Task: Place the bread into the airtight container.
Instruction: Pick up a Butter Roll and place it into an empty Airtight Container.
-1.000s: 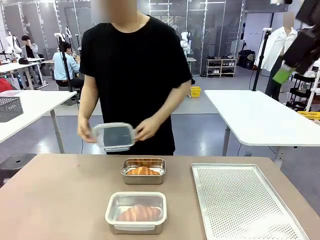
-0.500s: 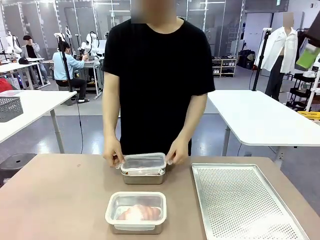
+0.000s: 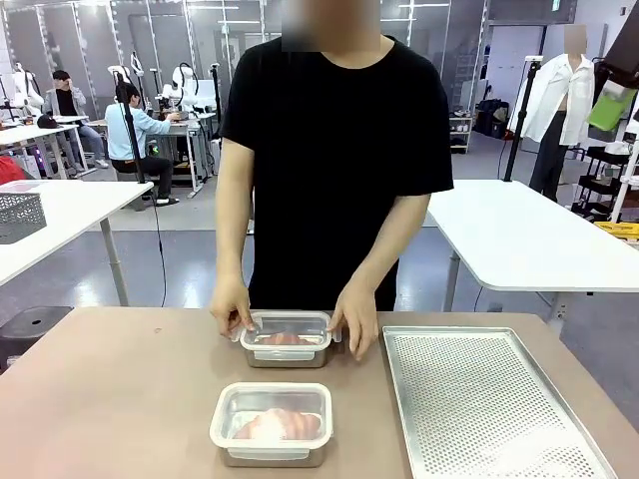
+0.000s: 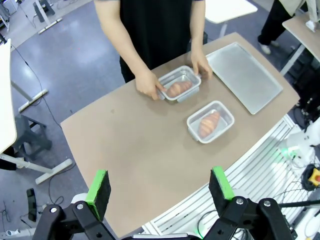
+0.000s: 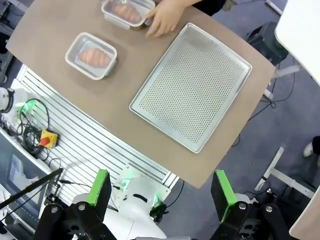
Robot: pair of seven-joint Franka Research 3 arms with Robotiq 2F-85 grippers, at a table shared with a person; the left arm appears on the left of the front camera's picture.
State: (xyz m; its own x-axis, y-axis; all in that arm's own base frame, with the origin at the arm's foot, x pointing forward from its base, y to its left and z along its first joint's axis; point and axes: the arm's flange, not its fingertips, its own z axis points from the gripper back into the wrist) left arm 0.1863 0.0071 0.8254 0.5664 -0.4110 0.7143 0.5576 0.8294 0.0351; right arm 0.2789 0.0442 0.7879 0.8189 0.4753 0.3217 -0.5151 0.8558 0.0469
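A bread roll [image 3: 284, 339] lies inside the far metal container [image 3: 287, 340] near the table's middle, now under a clear lid [image 3: 287, 325] that sits flat on the rim — half a second ago the person was still lowering that lid, and a second ago they held it up off the table with the bread uncovered. The person's two hands [image 3: 232, 307] press at the container's two short ends, fingers flat along the lid's edges. Closer to the robot, a second container [image 3: 272, 423] with its lid on holds another bread [image 3: 280, 425]; it has not moved. A perforated metal tray [image 3: 489, 404] lies to the right of both, apart from them, on the brown table [image 3: 110, 399].

Both arms hang high above the table. The left gripper [image 4: 159, 189] has its fingers spread wide with nothing between them, and the right gripper [image 5: 161, 189] is likewise spread and empty — in the front view its green pad [image 3: 611, 108] shows at the top right corner, higher than a second ago.
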